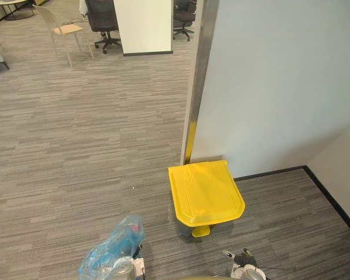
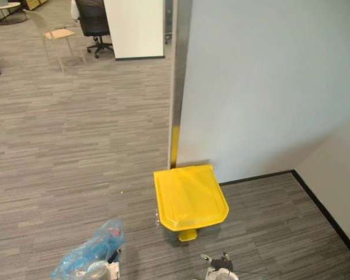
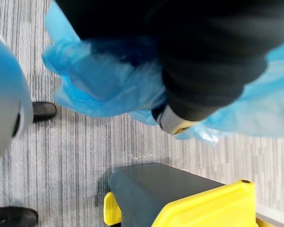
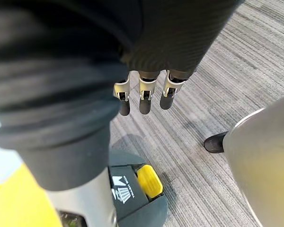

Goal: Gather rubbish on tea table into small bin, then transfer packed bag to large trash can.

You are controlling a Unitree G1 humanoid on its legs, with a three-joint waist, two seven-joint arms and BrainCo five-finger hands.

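L hand (image 3: pixel 175 118) clenched on bag (image 1: pixel 114 248), keeping it up off floor, just short of can (image 1: pixel 205 193). Lid is shut, so no drop yet. R hand (image 4: pixel 146 94) empty, fingers hanging straight, near pedal (image 1: pixel 200 231); prob. free to open lid.

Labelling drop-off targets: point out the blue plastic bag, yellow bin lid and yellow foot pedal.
Blue plastic bag (image 1: pixel 114 245), left eye view, crumpled middle.
Yellow bin lid (image 1: pixel 205 192), left eye view, centre.
Yellow foot pedal (image 4: pixel 149 180), right wrist view, top face.
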